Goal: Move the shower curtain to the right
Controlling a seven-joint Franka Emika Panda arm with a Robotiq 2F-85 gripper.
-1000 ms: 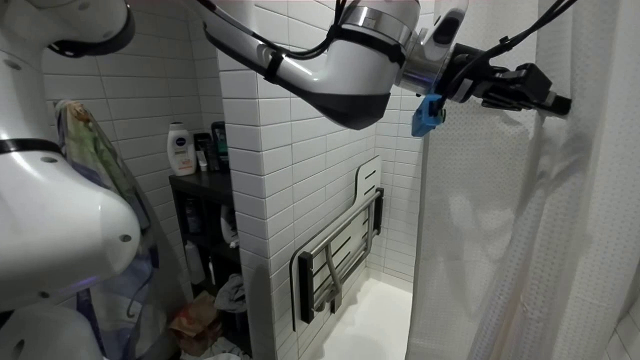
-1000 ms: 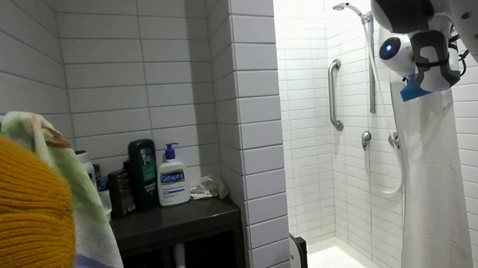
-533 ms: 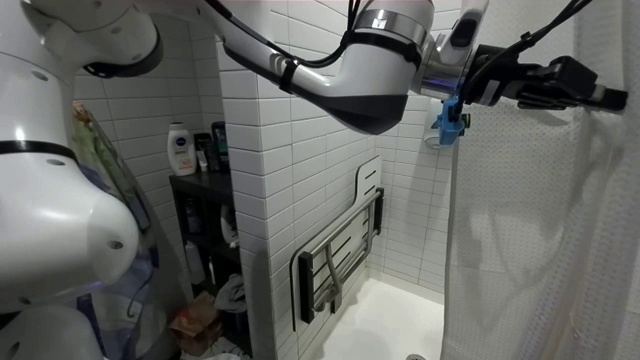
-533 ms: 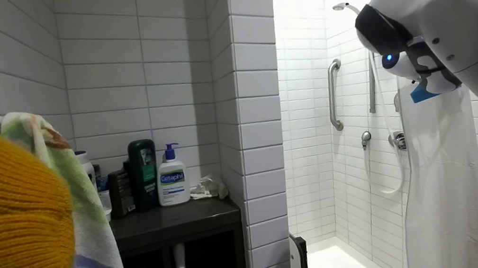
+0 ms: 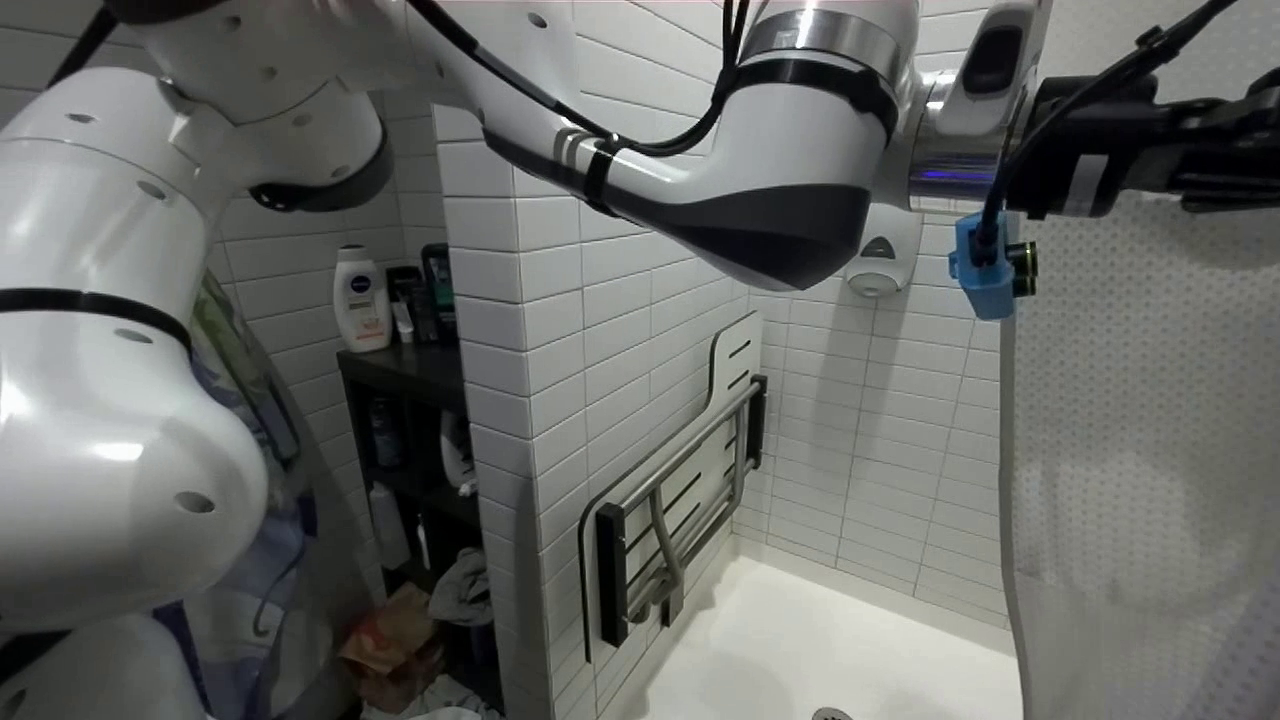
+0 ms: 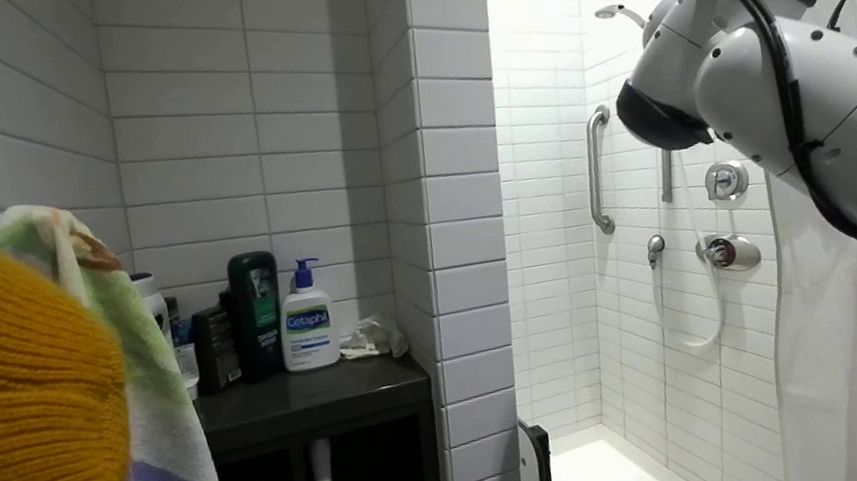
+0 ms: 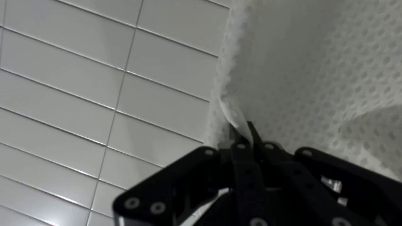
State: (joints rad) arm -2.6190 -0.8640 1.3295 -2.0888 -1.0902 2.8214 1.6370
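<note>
Jaws clamped on a fold of the shower curtain [image 7: 298, 88] near its edge; in the wrist view the cloth spreads from twelve to three o'clock of them, tiled wall [image 7: 72, 31] from eight to eleven. In an exterior view the curtain [image 5: 1150, 450] hangs upright, long axis twelve to six, so the coming pull should run crosswise, toward three. White floor [image 5: 760, 650] and fold-up seat [image 5: 680, 490] lie between seven and eight.

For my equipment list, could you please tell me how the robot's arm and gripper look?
The arm is glossy white and rounded, with a silver ring, dark cover pieces and black cables tied by black straps. The gripper is black, with slim bars and pale round pins; a blue block is fixed near it.
</note>
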